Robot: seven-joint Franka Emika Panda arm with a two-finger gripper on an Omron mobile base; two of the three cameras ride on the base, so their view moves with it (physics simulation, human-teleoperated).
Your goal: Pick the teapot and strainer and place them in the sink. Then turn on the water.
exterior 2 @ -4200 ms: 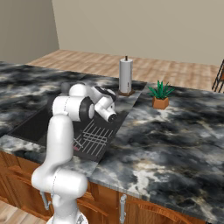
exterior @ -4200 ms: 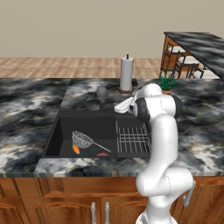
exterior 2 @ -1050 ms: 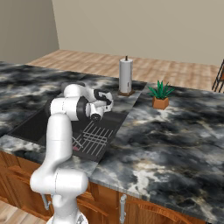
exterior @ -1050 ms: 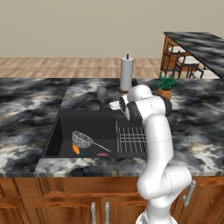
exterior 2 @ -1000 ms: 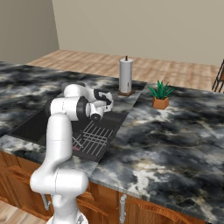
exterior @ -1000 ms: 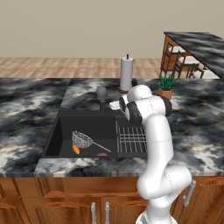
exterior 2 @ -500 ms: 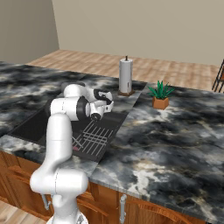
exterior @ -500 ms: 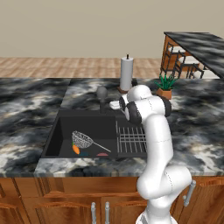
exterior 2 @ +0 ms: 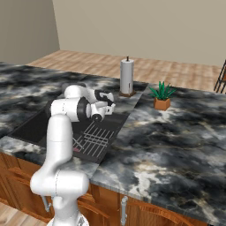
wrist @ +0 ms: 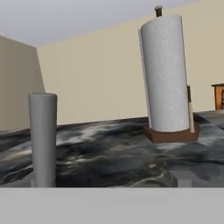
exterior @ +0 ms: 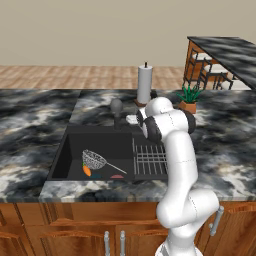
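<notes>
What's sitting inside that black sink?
In the sink: the strainer, an orange object beside it, and a small reddish piece. The arm hides part of the wire rack.

The bench [exterior: 35, 115] is glossy dark marble. The sink [exterior: 107, 145] is matt black; its strainer [exterior: 94, 160] is silver wire mesh. Beyond the tool, a paper roll [wrist: 165, 74] on a wooden base; the faucet [wrist: 43, 138] is smooth grey.
</notes>
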